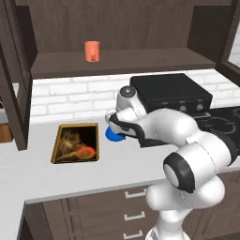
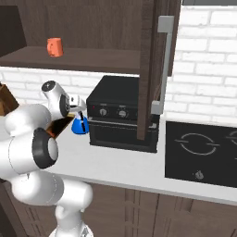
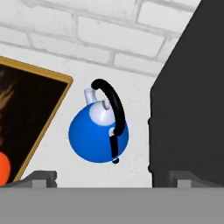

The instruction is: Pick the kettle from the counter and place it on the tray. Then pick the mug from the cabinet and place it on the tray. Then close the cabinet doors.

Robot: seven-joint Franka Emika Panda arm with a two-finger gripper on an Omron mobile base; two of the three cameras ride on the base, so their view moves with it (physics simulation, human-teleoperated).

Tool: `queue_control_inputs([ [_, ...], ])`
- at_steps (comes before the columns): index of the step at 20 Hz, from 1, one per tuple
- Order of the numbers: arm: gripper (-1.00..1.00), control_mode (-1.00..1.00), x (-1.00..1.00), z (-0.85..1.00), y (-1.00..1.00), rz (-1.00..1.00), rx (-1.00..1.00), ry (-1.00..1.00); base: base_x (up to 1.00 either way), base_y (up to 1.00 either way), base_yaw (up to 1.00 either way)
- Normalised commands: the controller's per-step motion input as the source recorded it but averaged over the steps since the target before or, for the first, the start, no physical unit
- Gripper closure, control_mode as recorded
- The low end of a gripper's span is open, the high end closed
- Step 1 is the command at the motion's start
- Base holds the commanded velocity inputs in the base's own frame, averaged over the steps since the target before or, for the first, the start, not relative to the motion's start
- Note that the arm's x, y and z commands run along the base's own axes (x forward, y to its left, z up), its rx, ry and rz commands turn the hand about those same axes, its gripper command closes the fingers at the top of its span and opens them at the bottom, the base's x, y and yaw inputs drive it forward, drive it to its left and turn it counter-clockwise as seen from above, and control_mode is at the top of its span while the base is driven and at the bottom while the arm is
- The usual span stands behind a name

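Two cabinet doors (image 1: 11, 75) stand swung open in the left base view, framing the dark brown cabinet (image 1: 117, 23) whose shelf carries the orange mug (image 1: 92, 50), upright and toward the left. Below it on the pale worktop (image 1: 56, 176) the gold-rimmed tray (image 1: 76, 143) lies flat with something orange on it, and just to its right a sliver of the blue kettle (image 1: 112, 135) peeks out from under the white arm, between the tray and the black oven (image 1: 171, 93). Drawer fronts (image 1: 131, 206) with white handles run under the worktop edge. From the right base view, the mug (image 2: 55, 47) sits on the shelf at upper left, one cabinet door (image 2: 155, 69) with its silver bar handle hangs open in front of the oven (image 2: 120, 115), and the kettle (image 2: 79, 125) stands on the worktop (image 2: 139, 171) close beside the oven's left side, with the hand (image 2: 79, 110) poised directly above it. A black cooktop (image 2: 201, 152) lies flush in the worktop to the right. Looking along the hand view, the kettle (image 3: 99, 135) is centred between the two dark fingertips (image 3: 39, 177), which stand spread wide on either side and grip nothing; its black handle arches over the pale lid. A corner of the tray (image 3: 30, 113) lies to its left, apart from it, and the oven (image 3: 192, 96) rises on its right, against the white brick wall (image 3: 100, 35).
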Motion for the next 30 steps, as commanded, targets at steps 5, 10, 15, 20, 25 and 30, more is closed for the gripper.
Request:
queue_control_inputs([
  [5, -1.00, -1.00, 0.20, -0.08, 0.00, 0.00, 0.00, 0.00, 0.00, 0.00, 0.00],
  [10, -1.00, -1.00, 0.25, -0.14, 0.00, 0.00, 0.00, 0.00, 0.00, 0.00, 0.00],
  [15, -1.00, -1.00, 0.23, -0.17, 0.00, 0.00, 0.00, 0.00, 0.00, 0.00, 0.00],
  [20, -1.00, -1.00, 0.19, -0.22, 0.00, 0.00, 0.00, 0.02, 0.00, 0.00, 0.00],
  [25, -1.00, -1.00, 0.14, -0.20, 0.00, 0.00, 0.00, 0.02, 0.00, 0.00, 0.00],
  [30, -1.00, -1.00, 0.14, -0.22, 0.00, 0.00, 0.00, 0.03, 0.00, 0.00, 0.00],
])
